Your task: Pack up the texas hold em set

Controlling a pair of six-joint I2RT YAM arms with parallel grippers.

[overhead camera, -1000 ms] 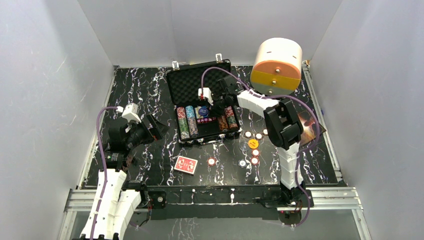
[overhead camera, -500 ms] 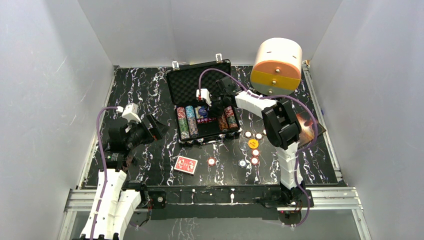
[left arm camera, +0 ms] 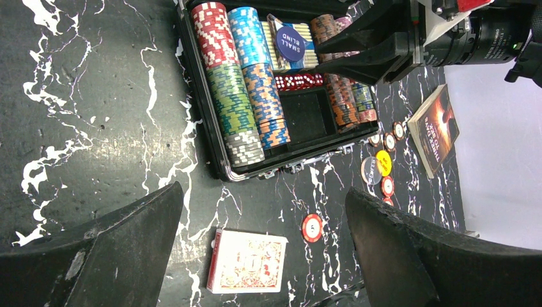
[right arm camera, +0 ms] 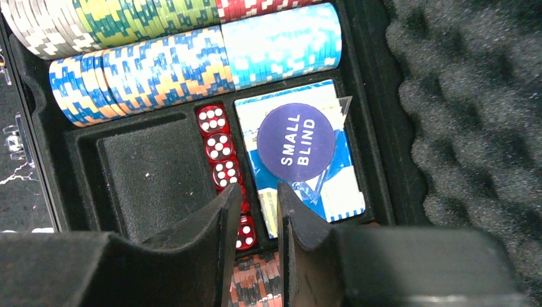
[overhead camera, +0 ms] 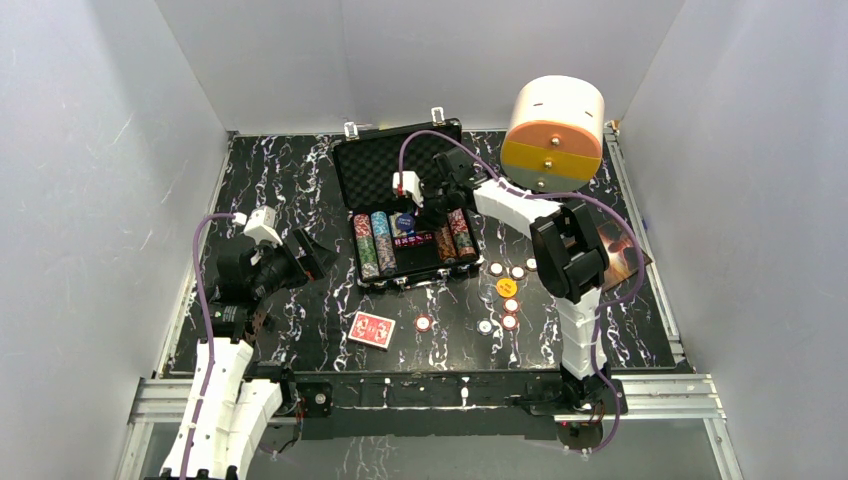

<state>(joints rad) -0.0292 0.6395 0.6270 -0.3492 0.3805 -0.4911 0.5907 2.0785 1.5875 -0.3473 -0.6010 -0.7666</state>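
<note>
Looking down your right gripper: jaws a thin slit apart, empty as far as I can tell, hanging right over the glossy red dice in the foam-lined briefcase. Beyond them, the round purple SMALL BLIND disc, then rows of ridged striped chips.

Lab: white enclosure walls, aluminium rail.

Your right gripper hangs over the open case, jaws barely parted, nothing between them. Just past the tips you've got a purple "SMALL BLIND" disc on a blue-and-white pack, with a row of red dice beside it.
</note>
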